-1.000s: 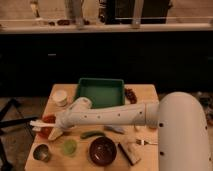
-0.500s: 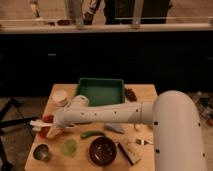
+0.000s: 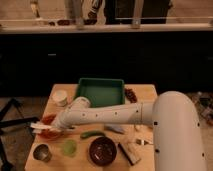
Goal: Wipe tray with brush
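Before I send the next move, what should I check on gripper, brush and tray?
1. Gripper position: ok, at the table's left edge, above a red item.
2. Brush gripped: cannot tell; the white strip at the gripper may be it.
3. Tray interior: ok, no object seen in it.
4. Gripper over tray: not ok, it hangs left of it.
5. White cup left of the tray: not ok, near the path.

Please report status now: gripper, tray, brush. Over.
Gripper at table's left edge, over red dish, apart from tray. Brush not clearly seen. White cup near tray's left side.
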You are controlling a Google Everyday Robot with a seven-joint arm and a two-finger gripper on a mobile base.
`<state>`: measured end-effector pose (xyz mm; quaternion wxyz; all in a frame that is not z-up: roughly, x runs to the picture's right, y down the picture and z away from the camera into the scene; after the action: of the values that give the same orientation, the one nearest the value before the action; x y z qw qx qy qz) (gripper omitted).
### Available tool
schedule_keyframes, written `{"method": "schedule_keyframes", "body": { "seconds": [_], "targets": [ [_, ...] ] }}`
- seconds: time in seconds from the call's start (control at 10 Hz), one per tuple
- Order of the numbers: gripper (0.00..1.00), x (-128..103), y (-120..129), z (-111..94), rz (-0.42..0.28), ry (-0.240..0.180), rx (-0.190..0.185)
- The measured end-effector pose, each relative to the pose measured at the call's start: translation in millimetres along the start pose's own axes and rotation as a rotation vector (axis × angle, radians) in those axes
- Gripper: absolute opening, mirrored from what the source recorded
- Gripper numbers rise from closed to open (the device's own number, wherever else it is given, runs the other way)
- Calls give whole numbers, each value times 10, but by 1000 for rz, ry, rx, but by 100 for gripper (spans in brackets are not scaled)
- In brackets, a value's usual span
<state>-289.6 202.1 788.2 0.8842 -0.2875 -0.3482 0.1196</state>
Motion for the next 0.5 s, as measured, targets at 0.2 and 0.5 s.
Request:
{"method": "schedule_keyframes", "body": {
  "seconds": [0.2,0.5],
  "targets": [
    [18,31,12,-35,-18,0,-5],
    [18,-77,13,-132,-67,-4,3]
  ]
}}
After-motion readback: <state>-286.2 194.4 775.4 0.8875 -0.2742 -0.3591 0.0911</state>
